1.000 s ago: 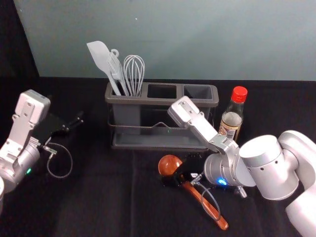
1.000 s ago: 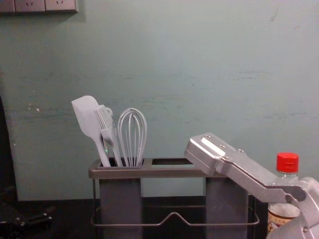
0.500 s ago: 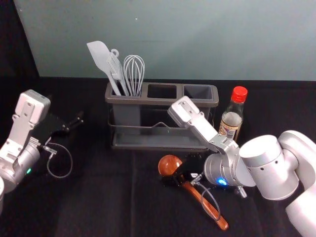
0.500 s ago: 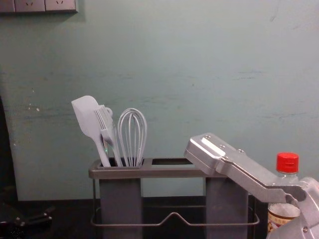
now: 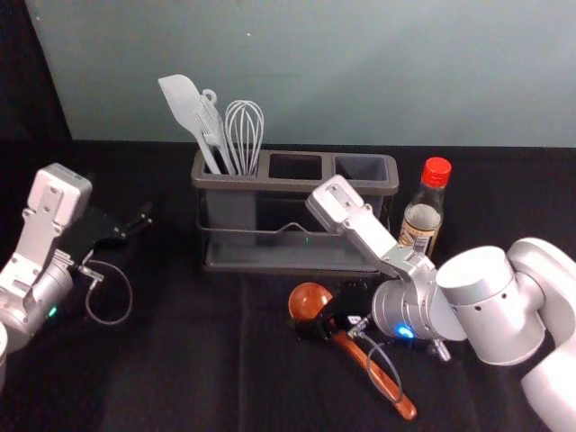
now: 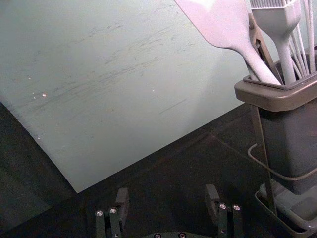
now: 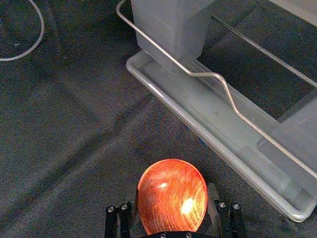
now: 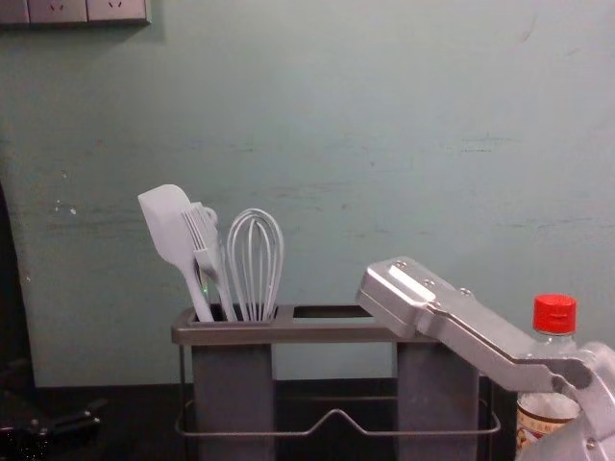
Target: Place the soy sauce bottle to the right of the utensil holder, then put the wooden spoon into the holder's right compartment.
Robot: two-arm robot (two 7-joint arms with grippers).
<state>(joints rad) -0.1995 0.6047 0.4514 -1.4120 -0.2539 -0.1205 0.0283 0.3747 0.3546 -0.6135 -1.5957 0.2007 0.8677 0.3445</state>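
In front of the utensil holder (image 5: 270,184), the right pincer (image 7: 172,197) is grasping the wooden spoon (image 5: 309,300), next needing lifting; the left pincer (image 6: 167,190) is idling, released, left of the holder.

The light is moderate and seems to fall from above, lying fairly evenly over the wall (image 5: 405,54), with a soft, faint shadow beyond the utensil holder (image 5: 297,183). The dark cloth (image 5: 180,360) swallows most of it, so its folds barely read in the head view; in the right wrist view they show as dim, grainy ridges. Pale casings on the right arm (image 5: 477,279) come out very bright. Glare spots the wooden spoon's bowl (image 7: 171,196), a white streak crosses the metal arm link in the chest view, and the spatula (image 6: 223,25) looks nearly washed out.
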